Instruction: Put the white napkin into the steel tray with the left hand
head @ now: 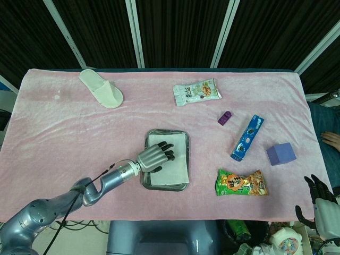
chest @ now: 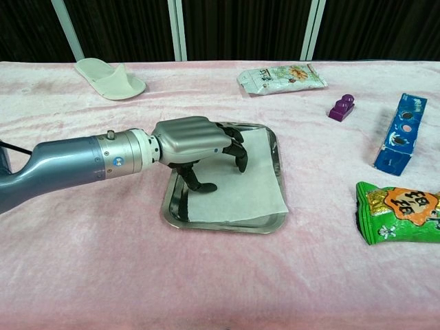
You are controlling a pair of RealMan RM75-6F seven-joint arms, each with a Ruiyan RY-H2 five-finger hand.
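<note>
White napkin (chest: 242, 185) lying flat in steel tray (chest: 273, 147), directly under left hand (chest: 196, 141); fingers loosely curled, apart, gripping nothing, thumb tip touching paper. Right hand (head: 322, 204) far off.

The head view looks steeply down from high at the near edge, taking in the whole table (head: 64, 127) toward 12 o'clock. The chest view sits low and close, facing slantwise down across it. Both share the tray (head: 150, 135) (chest: 271, 141) mid-table.
</note>
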